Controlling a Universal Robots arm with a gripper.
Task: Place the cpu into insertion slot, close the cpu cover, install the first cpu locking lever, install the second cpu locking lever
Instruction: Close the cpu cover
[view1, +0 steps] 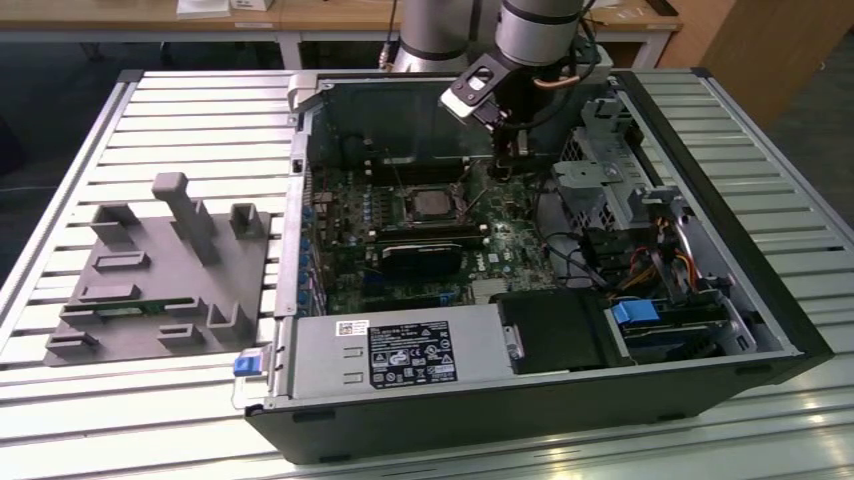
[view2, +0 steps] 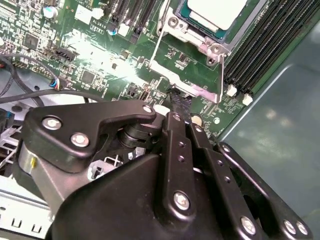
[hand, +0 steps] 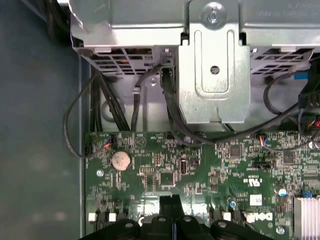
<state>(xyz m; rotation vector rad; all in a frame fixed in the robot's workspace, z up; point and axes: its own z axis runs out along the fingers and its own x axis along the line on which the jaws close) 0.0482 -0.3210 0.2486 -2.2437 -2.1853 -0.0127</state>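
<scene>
The cpu lies with its silver-grey top up in the insertion slot on the green board. In the second wrist view the silver cpu cover stands open, tipped up away from the cpu. A thin wire locking lever stands raised at one side of the socket and another lever at the other. My gripper hangs to the exterior view's right of the socket. Its black fingertips are shut together just off the socket's edge, in both wrist views, with nothing visible between them.
The open case holds a grey power-supply box, a black block, a silver drive cage and loose cables. Black memory slots flank the socket. A grey fixture stands on the slatted table at the exterior view's left.
</scene>
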